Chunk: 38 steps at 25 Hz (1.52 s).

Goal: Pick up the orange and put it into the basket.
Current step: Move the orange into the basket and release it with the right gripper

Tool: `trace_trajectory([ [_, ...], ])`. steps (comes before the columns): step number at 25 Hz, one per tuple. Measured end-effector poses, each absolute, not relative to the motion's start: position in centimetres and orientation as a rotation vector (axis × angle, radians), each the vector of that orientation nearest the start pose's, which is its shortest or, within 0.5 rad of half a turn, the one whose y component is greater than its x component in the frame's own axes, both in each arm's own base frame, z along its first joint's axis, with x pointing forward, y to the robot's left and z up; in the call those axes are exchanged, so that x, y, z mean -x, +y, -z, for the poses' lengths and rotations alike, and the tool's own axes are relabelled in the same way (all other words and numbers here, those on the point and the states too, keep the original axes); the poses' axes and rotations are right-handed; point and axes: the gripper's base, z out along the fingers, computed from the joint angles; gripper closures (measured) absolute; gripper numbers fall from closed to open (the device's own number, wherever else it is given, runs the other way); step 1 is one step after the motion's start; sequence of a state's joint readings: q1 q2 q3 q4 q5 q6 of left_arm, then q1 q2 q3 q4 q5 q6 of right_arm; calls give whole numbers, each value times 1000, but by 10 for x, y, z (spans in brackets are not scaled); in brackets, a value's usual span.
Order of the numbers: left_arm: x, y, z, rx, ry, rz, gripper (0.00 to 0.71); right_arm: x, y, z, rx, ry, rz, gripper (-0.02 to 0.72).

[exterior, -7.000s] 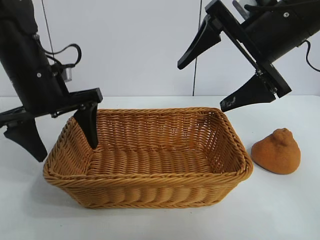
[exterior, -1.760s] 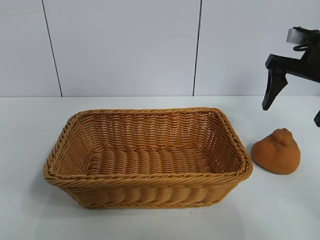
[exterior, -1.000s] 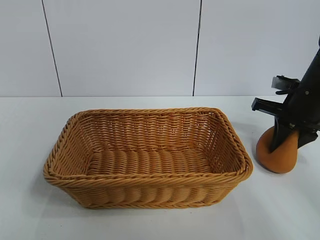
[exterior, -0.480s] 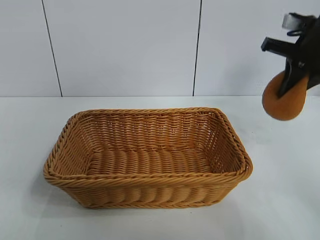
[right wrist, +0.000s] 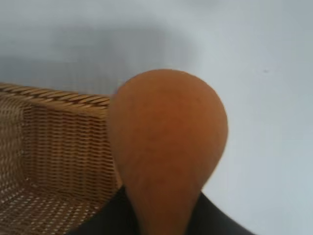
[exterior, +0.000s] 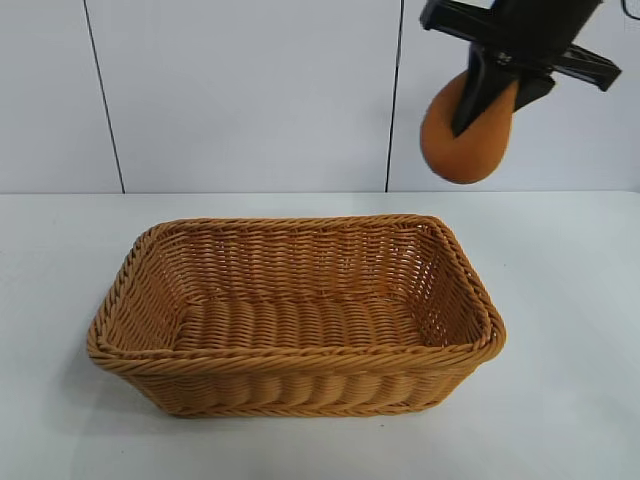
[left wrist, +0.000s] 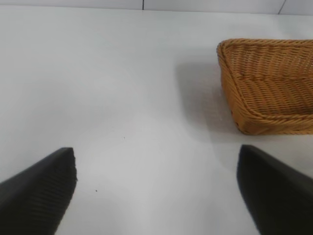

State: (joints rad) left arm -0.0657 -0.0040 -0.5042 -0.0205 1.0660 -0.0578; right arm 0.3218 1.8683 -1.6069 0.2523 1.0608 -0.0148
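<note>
The orange [exterior: 460,135] hangs high in the air above the basket's right end, squeezed at its narrow top by my right gripper [exterior: 488,92], which is shut on it. In the right wrist view the orange [right wrist: 168,142] fills the middle, with the basket's corner [right wrist: 58,147] below and beside it. The woven wicker basket [exterior: 300,385] sits in the middle of the white table, with nothing in it. My left gripper [left wrist: 156,186] is out of the exterior view; its wrist view shows its fingers wide open over bare table, with the basket [left wrist: 269,105] off to one side.
White table [exterior: 560,400] all round the basket, with free room at both ends. A white panelled wall [exterior: 240,90] stands behind.
My right gripper has lifted the orange from the table at the basket's right and carried it up and leftward, to above the basket's right end.
</note>
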Motion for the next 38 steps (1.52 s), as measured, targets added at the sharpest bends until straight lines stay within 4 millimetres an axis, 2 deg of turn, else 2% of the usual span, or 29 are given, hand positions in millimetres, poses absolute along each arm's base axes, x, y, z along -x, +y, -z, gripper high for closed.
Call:
trace_trajectory([
  [5,6,-1,-278,-9,2043,102,74,-355,196,-278,491,2745,-453,650],
  [9,6,-1,-278,-9,2043,102,74,-343,229,-273,571,2710,-490,650],
  [12,6,-1,-278,-9,2043,102,74,-341,247,-258,600,2706,-502,650],
  [16,6,-1,-278,-9,2043,102,74,-342,269,-227,638,2722,-497,650],
  [20,6,-1,-278,-9,2043,102,74,-345,283,-187,661,2785,-473,650],
  [24,6,-1,-278,-9,2043,102,74,-347,286,-152,667,2864,-439,650],
  [28,6,-1,-278,-9,2043,102,74,-347,286,-144,668,2879,-432,646],
  [29,6,-1,-278,-9,2043,102,74,-347,286,-145,668,2878,-432,620],
  [31,6,-1,-278,-9,2043,102,74,-348,287,-147,671,2879,-434,507],
  [35,6,-1,-278,-9,2041,102,74,-350,290,-161,697,2883,-441,154],
  [36,6,-1,-278,-9,2041,102,74,-351,291,-167,708,2886,-442,100],
  [38,6,-1,-278,-9,2041,102,74,-352,293,-179,739,2899,-436,53],
])
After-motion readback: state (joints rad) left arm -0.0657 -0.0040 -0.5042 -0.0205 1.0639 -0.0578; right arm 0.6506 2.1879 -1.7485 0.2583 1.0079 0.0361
